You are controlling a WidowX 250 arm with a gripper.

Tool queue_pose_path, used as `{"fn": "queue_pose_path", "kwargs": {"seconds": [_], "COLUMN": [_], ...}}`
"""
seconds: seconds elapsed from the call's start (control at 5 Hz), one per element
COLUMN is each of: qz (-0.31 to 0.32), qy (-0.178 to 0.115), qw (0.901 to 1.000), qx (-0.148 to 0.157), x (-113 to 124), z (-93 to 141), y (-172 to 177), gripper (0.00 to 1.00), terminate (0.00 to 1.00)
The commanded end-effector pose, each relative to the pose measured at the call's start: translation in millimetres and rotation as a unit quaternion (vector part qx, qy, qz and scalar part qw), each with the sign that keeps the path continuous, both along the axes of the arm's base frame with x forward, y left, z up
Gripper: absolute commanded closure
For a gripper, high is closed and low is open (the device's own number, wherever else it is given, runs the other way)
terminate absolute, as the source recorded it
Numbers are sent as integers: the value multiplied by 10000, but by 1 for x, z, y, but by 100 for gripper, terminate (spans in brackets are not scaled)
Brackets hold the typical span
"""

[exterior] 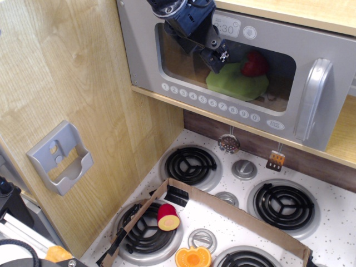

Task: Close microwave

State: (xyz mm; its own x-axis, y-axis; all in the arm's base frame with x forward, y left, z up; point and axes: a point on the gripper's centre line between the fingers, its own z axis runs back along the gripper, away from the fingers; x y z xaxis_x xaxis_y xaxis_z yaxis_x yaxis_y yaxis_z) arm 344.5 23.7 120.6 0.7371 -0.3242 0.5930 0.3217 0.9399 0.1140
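Microwave: you have the light-wood toy microwave (233,83) with its wide grey plastic door mounted high at the back, above the white speckled stove surface (334,233). The door looks flush with the cabinet front, or very nearly so; its chunky silver handle (312,100) is on the right.

Gripper: the black gripper (214,54) is up against the clear window, left of centre. You cannot tell from this angle whether its fingers are spread or pressed together; it holds nothing that you can see.

Inside: a green plate (239,83) and a red piece of toy food (255,65) show through the window, well back from the door.

Risk, door not latched: if the right edge is not fully seated, the door could swing out as you pull away. I judge a check on the handle side worthwhile.

Risk, overpressing: pushing further on the thin window could flex it or shift the whole toy cabinet.

Risk, retreat path: a fingertip may catch on the window frame or the row of white number buttons (208,102) if you draw back sideways; back straight out.
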Motion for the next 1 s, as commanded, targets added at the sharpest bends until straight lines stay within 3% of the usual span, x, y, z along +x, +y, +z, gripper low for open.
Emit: {"fn": "queue_pose_path", "kwargs": {"seconds": [0.0,0.6,0.8], "qz": [-7,-7,-7], "qy": [187,187,187], "qw": [9998,9998,9998], "qx": [70,70,70], "x": [6,6,6], "z": [20,20,20], "y": [1,1,1], "gripper": [0,0,0], "terminate": [0,0,100]}}
